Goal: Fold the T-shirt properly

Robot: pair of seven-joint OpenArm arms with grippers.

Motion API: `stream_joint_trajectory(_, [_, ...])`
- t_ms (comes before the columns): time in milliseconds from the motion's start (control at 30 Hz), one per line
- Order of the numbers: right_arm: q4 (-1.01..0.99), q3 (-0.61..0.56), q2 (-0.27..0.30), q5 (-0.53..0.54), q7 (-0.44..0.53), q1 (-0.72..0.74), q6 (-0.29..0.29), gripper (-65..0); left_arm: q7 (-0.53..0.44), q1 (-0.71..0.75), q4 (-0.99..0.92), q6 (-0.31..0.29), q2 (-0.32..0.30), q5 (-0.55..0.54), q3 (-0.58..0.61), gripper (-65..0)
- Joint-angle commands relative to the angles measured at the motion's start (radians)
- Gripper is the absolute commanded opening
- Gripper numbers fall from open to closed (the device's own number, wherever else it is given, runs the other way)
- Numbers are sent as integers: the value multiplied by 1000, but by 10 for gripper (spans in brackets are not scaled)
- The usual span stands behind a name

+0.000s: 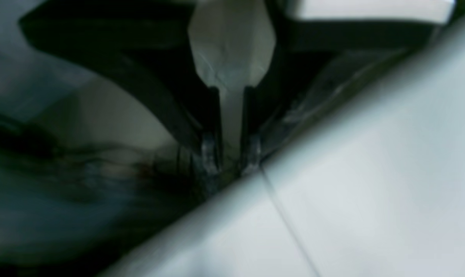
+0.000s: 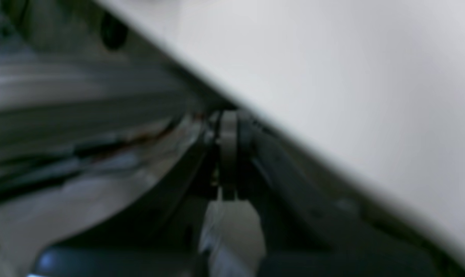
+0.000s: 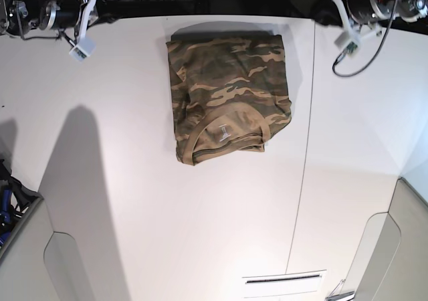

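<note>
Left pincer [image 1: 231, 163]: nearly closed, nothing between the tips; white worktop [image 1: 370, 200] just beyond
Right pincer [image 2: 228, 127]: pressed together, empty
T-shirt [image 3: 227, 97]: folded on the worktop, well apart from both pincers; collar [image 3: 224, 135] nearest

White table [image 3: 167, 234], seam down right side; dark floor beyond far edge.

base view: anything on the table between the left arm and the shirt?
Nothing. In the base view, the stretch between the left arm and the folded T-shirt is bare white table, crossed only by a thin seam.
</note>
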Motion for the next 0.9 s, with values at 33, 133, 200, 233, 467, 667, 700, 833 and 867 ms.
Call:
stream_joint_trajectory(33, [14, 0, 32, 24, -11, -37, 0, -650, -62, 91, 0, 5, 11, 58, -7, -560])
stream_joint_trajectory(133, [14, -13, 68, 31, -14, -88, -5, -650, -101, 176, -36, 4, 47, 148, -7, -560])
stream_joint_trajectory(200, [11, -30, 89, 39, -14, -124, -8, -650, -104, 210, -87, 4, 62, 177, -6, -560])
stream_joint_trajectory(233, [8, -39, 96, 41, -14, -143, -8, -650, -106, 222, -122, 5, 65, 187, -1, -560])
stream_joint_trajectory(467, [-142, -141, 95, 40, -9, -204, -8, -650, -194, 201, -484, 5, 43, 308, 151, -559])
stream_joint_trajectory(667, [-352, -288, 87, -86, 141, -195, -25, -650, -302, 64, -817, 89, 25, 456, 375, -559])
stream_joint_trajectory(700, [-388, -314, 86, -128, 168, -187, -27, -650, -305, 27, -868, 109, 25, 458, 414, -559])
stream_joint_trajectory(833, [-521, -417, 86, -225, 212, -113, -43, -650, -321, -135, -1054, 151, 35, 456, 557, -559])
stream_joint_trajectory(867, [-552, -433, 82, -229, 212, -93, -46, -650, -324, -172, -1095, 151, 47, 457, 583, -559])
